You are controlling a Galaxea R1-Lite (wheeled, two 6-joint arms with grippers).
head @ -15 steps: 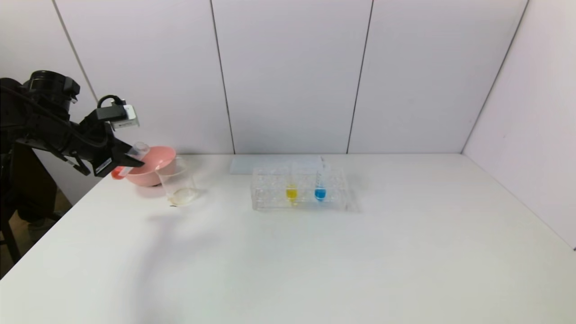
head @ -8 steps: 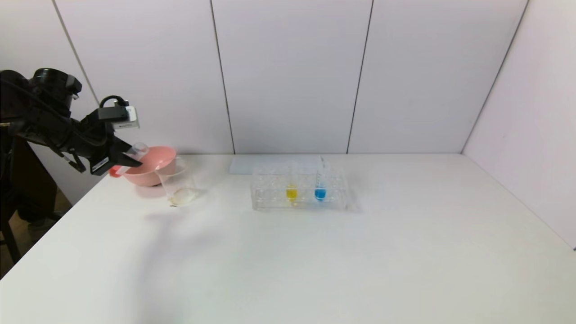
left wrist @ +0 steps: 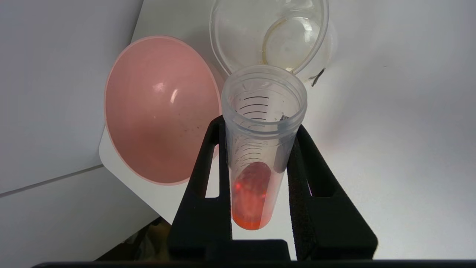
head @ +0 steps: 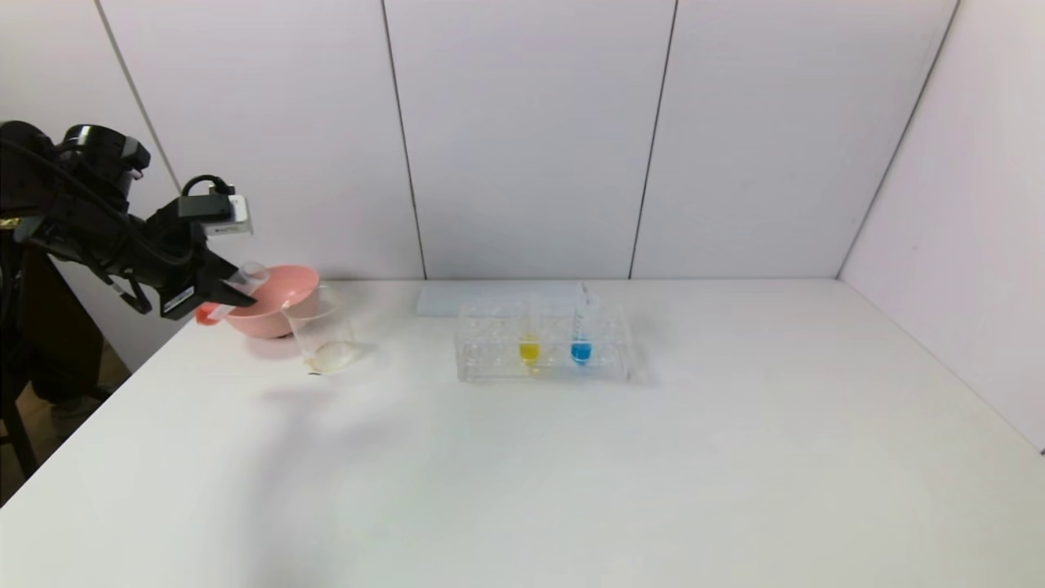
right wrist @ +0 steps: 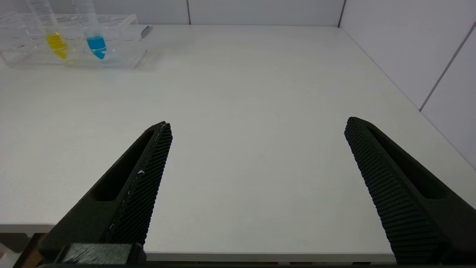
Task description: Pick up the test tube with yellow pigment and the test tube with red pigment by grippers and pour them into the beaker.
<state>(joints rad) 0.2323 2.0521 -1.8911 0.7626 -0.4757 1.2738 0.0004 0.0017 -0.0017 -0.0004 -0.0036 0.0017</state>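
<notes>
Item in hand: the red tube [left wrist: 260,149], pinched between the two fingers of my left gripper [head: 214,292] and held tilted in the air at the table's far left, its open mouth aimed toward the beaker [head: 321,331], red liquid pooled at the rounded tip. Step, as I judge it: the red pour, not yet begun, since the beaker holds no red. Next I must carry the mouth over the beaker's rim and tip further, keeping clear of the pink bowl [head: 273,302] just behind it. Yellow tube [head: 529,343]: upright in the clear rack [head: 490,359] at mid-table, beside a blue tube [head: 581,343], untouched. Right gripper [right wrist: 256,130]: fingers spread wide, empty, raised above the table's near edge, well apart from the rack.
</notes>
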